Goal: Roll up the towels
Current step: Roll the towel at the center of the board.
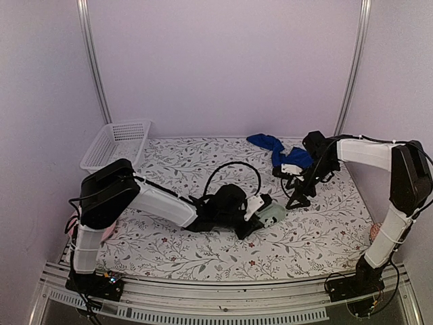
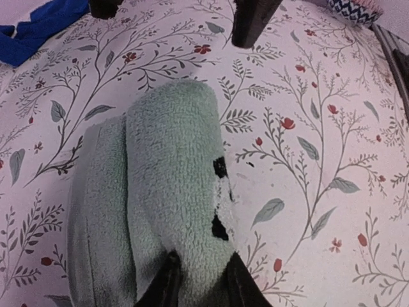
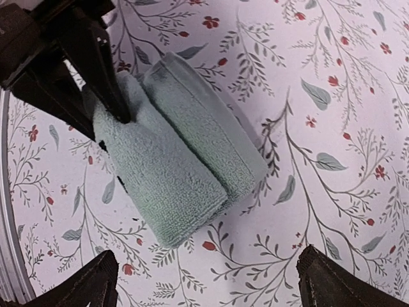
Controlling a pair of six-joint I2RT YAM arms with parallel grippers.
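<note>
Three other things are seen around the towels on the leaf-printed surface (image 1: 203, 250). A white basket (image 1: 116, 142) is set at the upper left of the top view. A black cable (image 1: 235, 163) is looped just above the left arm's wrist. A chevron-patterned object (image 2: 354, 9) is cropped at the upper right corner of the left wrist view and cannot be identified.

The blue towel (image 1: 267, 143) is crumpled at the back of the surface, right of centre in the top view. Its lower right end is overlapped by the right arm's wrist, and its length is drawn out from upper left to lower right of that frame.

The green towel (image 3: 185, 153) is found near the middle of the surface, well apart from the blue one. One end is pinched between the left fingers (image 2: 238, 291) at the bottom of the left wrist view. In the right wrist view that held end is partly hidden by the same dark fingers at the upper left. The right fingers (image 3: 332, 281) are spread wide and kept apart from the towel, and they are seen at the two lower corners of the right wrist view.

The green towel is gathered into a thick bundle of two ridges laid side by side. In the left wrist view its long axis is set nearly straight up the frame, with the rounded free end pointed toward the top. In the right wrist view it is laid from upper left to lower right, with the free end at the lower right.
</note>
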